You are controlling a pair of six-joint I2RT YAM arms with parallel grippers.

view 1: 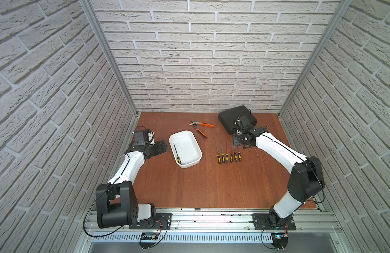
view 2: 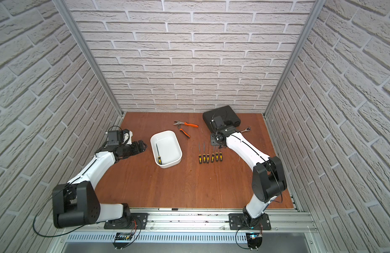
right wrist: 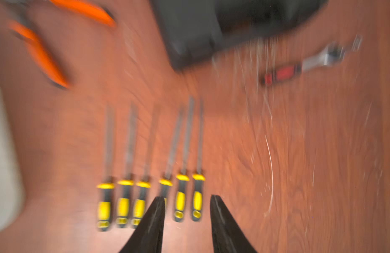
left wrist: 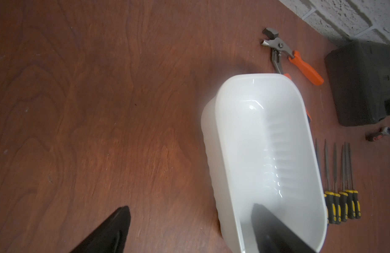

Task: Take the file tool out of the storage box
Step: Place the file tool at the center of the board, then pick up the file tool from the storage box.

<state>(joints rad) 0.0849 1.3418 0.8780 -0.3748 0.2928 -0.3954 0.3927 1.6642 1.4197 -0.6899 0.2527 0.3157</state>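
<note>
White storage box (view 1: 188, 146) — one yellow-handled file tool (view 1: 176, 153) lying flat inside.

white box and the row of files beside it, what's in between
Only bare table; both top views show nothing between the white box and the row of files.

A: Left arm (view 1: 130, 164)?
B: Low by the left edge of the tabletop (view 1: 200, 186), reaching inward. Left gripper (left wrist: 190, 206) jaws wide apart.
A: Right?
B: Right arm (view 1: 277, 147) stretched toward the black case, wrist bent down. Right gripper (right wrist: 186, 197) points at the tabletop, jaws partly apart.
</note>
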